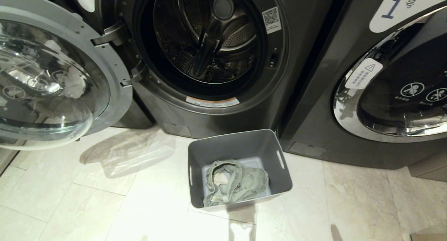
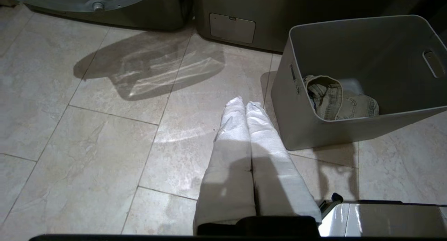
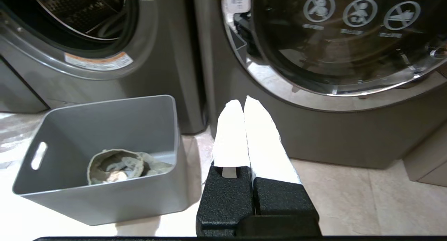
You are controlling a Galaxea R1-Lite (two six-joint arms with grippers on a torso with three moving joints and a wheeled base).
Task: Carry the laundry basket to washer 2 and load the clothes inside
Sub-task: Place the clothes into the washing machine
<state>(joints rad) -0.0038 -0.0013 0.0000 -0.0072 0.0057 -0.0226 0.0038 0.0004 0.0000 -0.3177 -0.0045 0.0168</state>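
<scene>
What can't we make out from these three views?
- Washer 2: its number label is cut off by the head view's top edge.
- Clothes: bunched in the laundry basket; what garment, or how many pieces, cannot be told.
- Drum: dark and deep, so anything low at the back is unclear.
- Left tool and right tool: absent from the head view, shut in the wrist views.
</scene>
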